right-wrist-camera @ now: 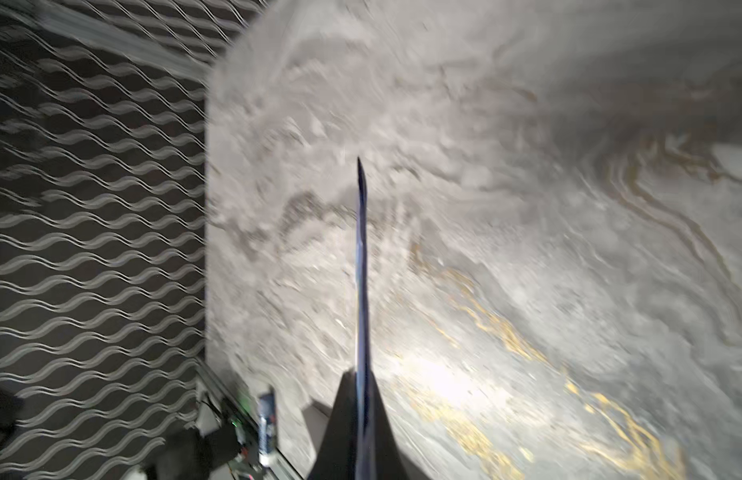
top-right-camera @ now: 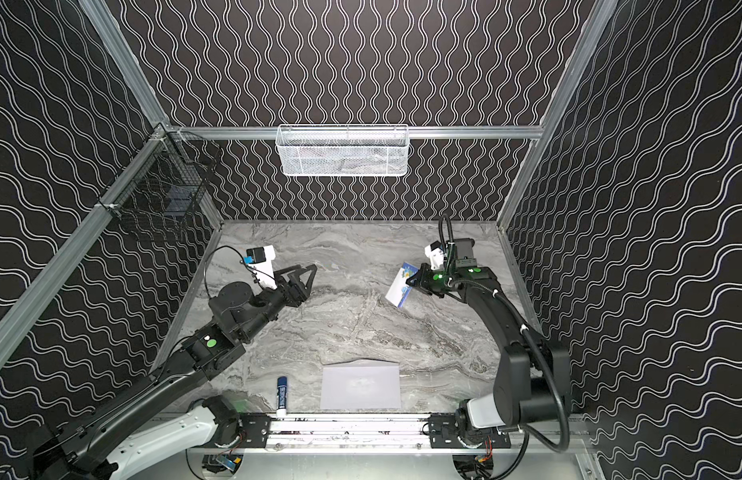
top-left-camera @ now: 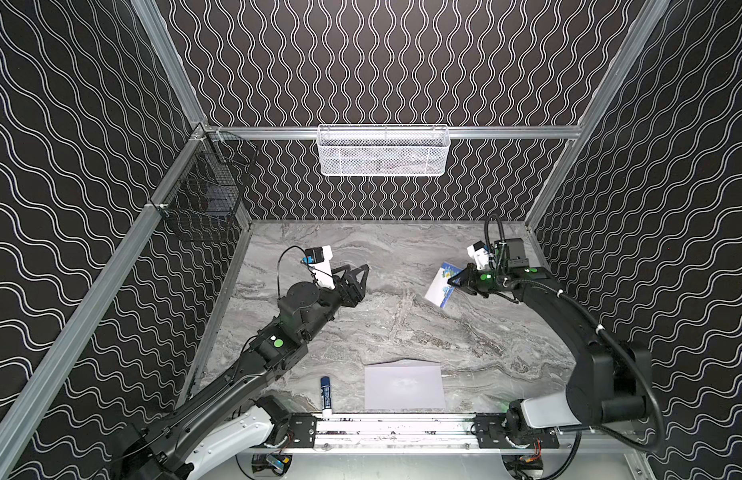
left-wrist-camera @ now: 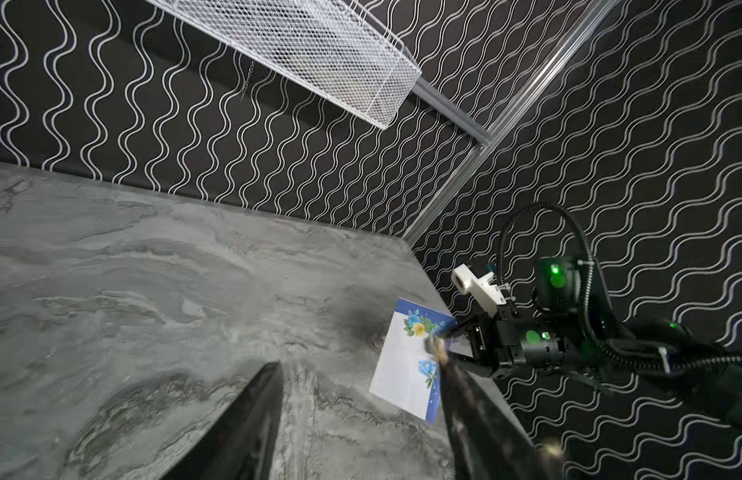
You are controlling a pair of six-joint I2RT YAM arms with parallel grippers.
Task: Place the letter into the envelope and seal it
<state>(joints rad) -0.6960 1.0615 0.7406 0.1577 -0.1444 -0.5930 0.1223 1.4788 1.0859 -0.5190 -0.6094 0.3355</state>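
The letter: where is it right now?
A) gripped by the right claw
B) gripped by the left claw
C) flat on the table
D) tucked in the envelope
A: the right claw is shut on the edge of the letter, holding it tilted, while the left claw is open and empty and the envelope lies flat, apart from it.

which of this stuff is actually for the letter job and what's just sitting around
For the job: letter, held in the air; envelope, lying flat; blue glue stick beside it, probably for sealing.
Just lying about: white mesh basket, hung at the back; black wire basket, hung at the left.
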